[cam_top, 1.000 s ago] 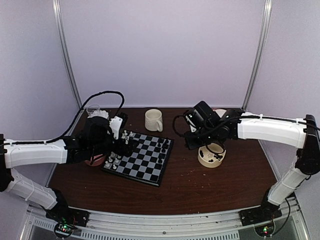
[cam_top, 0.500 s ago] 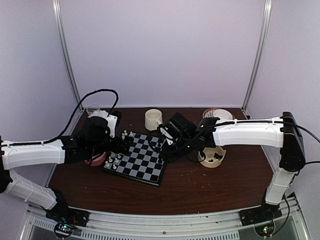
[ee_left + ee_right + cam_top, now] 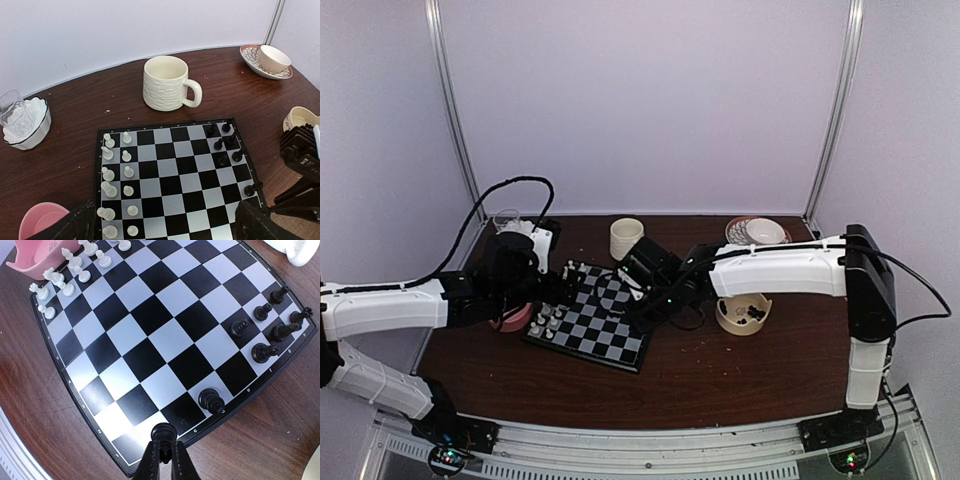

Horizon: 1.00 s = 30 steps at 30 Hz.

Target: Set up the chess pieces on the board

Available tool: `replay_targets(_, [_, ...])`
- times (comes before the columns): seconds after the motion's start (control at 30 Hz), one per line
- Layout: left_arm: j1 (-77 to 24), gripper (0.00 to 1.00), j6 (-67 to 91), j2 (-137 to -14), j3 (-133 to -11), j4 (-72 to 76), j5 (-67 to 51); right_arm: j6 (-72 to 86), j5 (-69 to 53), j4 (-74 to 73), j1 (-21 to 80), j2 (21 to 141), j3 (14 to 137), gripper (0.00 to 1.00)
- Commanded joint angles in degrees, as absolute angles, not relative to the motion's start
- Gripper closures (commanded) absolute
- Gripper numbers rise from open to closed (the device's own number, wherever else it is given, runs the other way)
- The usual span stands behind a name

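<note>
Table (image 3: pixel 720 370) carries the board (image 3: pixel 610 335) left of centre. The right arm (image 3: pixel 780 272) reaches across to the board's right edge, and the left arm (image 3: pixel 390 305) stands over its left edge. Right jaws are clamped on a single black piece (image 3: pixel 164 431), held over the right edge towards the near corner. Left jaws stand wide apart with nothing between them, above the near part of the board.

Risks, as judged:
- **Arm contact:** both arms work over one small board, so a further reach by either could bring them together.
- **Knocked pieces:** the held piece hangs near a lone black piece (image 3: pixel 211 400) on the edge row. A descent slightly off the target square could tip that piece or push it towards the black group (image 3: pixel 280 331) beyond.
- **Poor release:** the piece sits at the very tips of the jaws and may tilt when let go. A release outside the rim would put it on the table.

The overhead view gives the layout of the arms, the mug (image 3: pixel 626 238) and the cream bowl (image 3: pixel 732 324) holding further black pieces, but it hides the held piece. Only the right wrist view shows that grip clearly. Both wrist views show the white pieces (image 3: pixel 107 174) standing in two files and the gaps in the black ranks.
</note>
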State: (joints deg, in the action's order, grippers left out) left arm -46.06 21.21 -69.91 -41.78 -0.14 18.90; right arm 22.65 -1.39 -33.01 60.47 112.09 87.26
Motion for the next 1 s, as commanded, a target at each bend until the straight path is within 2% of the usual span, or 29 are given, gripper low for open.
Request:
replay_targets(0.0, [-45.8,0.03,21.6,-68.8,-42.0,1.1,19.1,22.2,-0.3,-34.3,61.1,114.8,90.4,0.94])
replay_targets(0.47, [-45.8,0.03,21.6,-69.0,-42.2,1.1,18.1,21.2,6.3,-37.7,61.7,119.4,94.0,0.94])
replay_targets(0.97, [-45.8,0.03,21.4,-69.5,-42.4,1.1,17.4,20.9,6.2,-38.2,61.7,121.1,95.1,0.89])
